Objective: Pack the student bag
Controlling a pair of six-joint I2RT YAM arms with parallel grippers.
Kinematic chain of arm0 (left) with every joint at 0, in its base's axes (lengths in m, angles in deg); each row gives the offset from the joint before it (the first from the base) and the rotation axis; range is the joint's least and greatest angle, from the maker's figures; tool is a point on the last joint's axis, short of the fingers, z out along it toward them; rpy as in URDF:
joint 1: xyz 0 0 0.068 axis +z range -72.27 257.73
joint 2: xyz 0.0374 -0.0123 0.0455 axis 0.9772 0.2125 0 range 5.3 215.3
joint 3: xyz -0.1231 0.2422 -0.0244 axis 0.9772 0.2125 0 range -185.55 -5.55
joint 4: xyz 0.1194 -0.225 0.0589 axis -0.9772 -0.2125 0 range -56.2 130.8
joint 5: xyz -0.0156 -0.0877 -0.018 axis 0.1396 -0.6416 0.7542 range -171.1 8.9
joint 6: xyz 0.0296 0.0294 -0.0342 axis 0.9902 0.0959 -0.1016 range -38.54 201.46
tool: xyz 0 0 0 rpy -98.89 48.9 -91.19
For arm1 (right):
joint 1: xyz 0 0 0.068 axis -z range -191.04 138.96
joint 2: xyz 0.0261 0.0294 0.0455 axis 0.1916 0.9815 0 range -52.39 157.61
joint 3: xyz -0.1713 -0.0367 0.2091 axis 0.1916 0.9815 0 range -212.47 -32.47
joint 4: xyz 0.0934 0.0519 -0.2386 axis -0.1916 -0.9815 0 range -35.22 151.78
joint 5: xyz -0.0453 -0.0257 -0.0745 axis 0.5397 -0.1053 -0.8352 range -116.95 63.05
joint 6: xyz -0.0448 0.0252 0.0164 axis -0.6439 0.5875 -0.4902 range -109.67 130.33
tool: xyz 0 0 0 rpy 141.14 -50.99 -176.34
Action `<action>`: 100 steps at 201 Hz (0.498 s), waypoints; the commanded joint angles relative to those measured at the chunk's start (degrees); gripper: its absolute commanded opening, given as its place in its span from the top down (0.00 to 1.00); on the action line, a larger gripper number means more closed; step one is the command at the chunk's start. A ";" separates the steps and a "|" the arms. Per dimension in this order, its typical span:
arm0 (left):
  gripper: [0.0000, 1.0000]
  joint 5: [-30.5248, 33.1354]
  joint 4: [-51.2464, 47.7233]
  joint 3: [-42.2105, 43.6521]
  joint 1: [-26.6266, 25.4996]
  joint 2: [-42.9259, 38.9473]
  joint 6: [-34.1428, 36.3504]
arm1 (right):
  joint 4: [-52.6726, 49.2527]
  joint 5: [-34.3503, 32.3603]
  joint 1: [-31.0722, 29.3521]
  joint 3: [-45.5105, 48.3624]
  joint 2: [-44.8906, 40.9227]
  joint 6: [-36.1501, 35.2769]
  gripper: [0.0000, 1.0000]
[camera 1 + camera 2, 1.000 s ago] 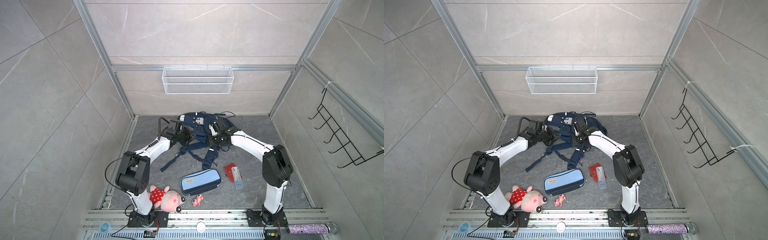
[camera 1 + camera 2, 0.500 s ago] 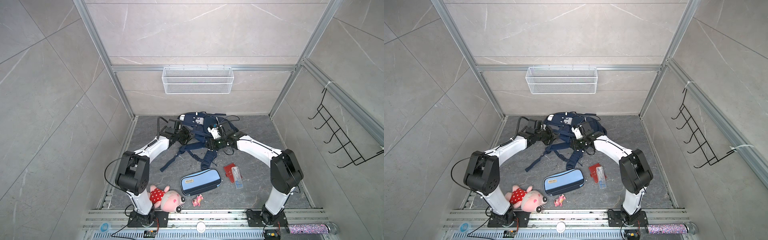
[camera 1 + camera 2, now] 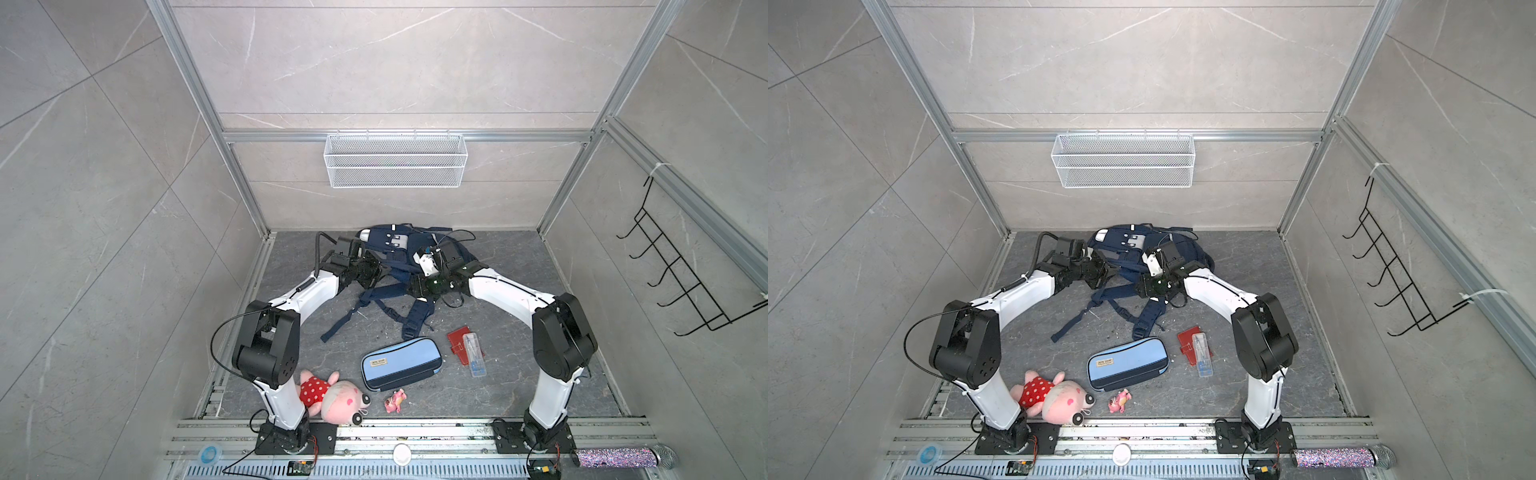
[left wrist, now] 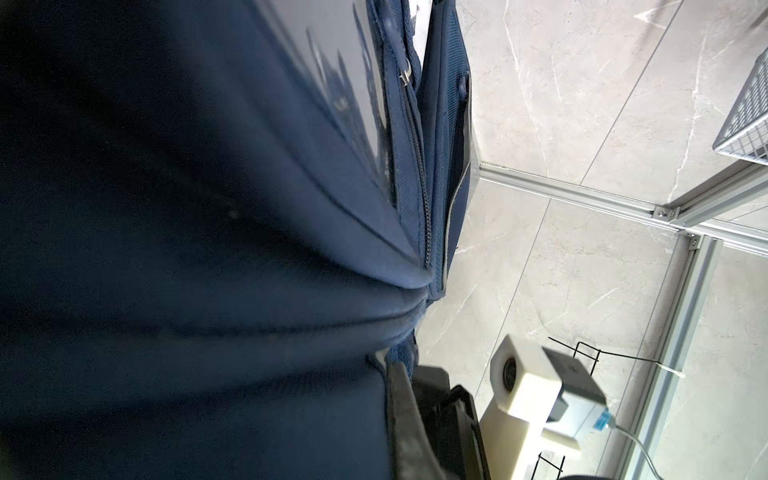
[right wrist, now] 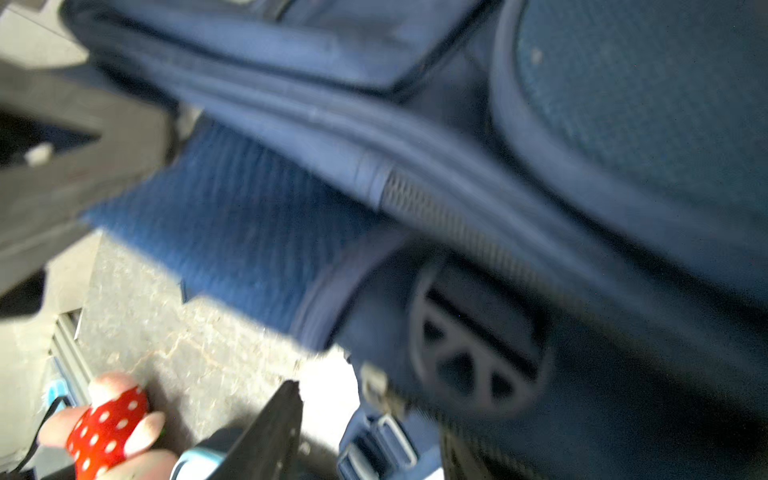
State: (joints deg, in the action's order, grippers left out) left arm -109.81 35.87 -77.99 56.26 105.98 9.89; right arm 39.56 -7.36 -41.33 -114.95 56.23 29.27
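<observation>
Floor: the dark grey stone floor (image 3: 511, 399) carries most loose items, so packing looks barely begun.
Student bag: the student bag (image 3: 397, 245), a large navy-blue fabric backpack with white stripes and a grey-white patch, slumps at the far end of the floor against the back wall. Its padded straps trail toward the near side. No open pocket shows, and the one zip seen in the left wrist view looks closed.
Left gripper: the left gripper (image 3: 376, 273) is at the bag's left edge with its jaws pressed together. Taut folds fill its wrist view, so it probably pinches bag fabric.
Right gripper: the right gripper (image 3: 417, 286) is at the bag's lower right by the straps. Its wrist view is blurred, but its jaws are half open and grip nothing.
Pencil case: the light-blue-and-navy zipped pencil case (image 3: 401, 363) lies well apart from the bag, unpacked.
Plush toy: the pink plush toy in a red polka-dot dress (image 3: 332, 395) lies by the left arm's base, unpacked.
Red holder: the flat red holder (image 3: 456, 338) lies near the pencil case, unpacked.
Clear box: the clear plastic box (image 3: 475, 355) overlaps the red holder's edge.
Pink figure: the tiny pink figure (image 3: 395, 403) lies just beside the pencil case.
Remaining: opening the bag and loading all five items.
</observation>
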 commanded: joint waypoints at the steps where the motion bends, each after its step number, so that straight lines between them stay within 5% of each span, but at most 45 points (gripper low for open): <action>1: 1.00 -4.25 5.95 -3.37 -0.11 -1.69 0.85 | -0.67 -1.57 0.22 -5.69 3.42 1.22 0.47; 20: 1.00 -4.25 6.18 -2.82 -0.14 -2.14 0.73 | -3.06 -2.24 0.34 -8.51 5.26 0.00 0.50; 49: 1.00 -3.99 6.47 -1.80 -0.17 -2.94 0.56 | -3.86 -3.65 0.44 -8.77 5.33 -0.73 0.69; 90: 1.00 -3.55 6.79 -1.11 -0.34 -3.65 0.29 | -6.28 -8.85 0.40 -8.64 4.41 -2.05 0.69; 100: 1.00 -3.45 6.82 -1.10 -0.32 -3.60 0.29 | -7.29 -10.68 0.40 -8.83 4.15 -2.45 0.62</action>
State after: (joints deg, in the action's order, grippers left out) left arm -109.63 36.57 -77.97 56.47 105.96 9.87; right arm 34.75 -11.47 -41.37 -121.74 60.68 28.74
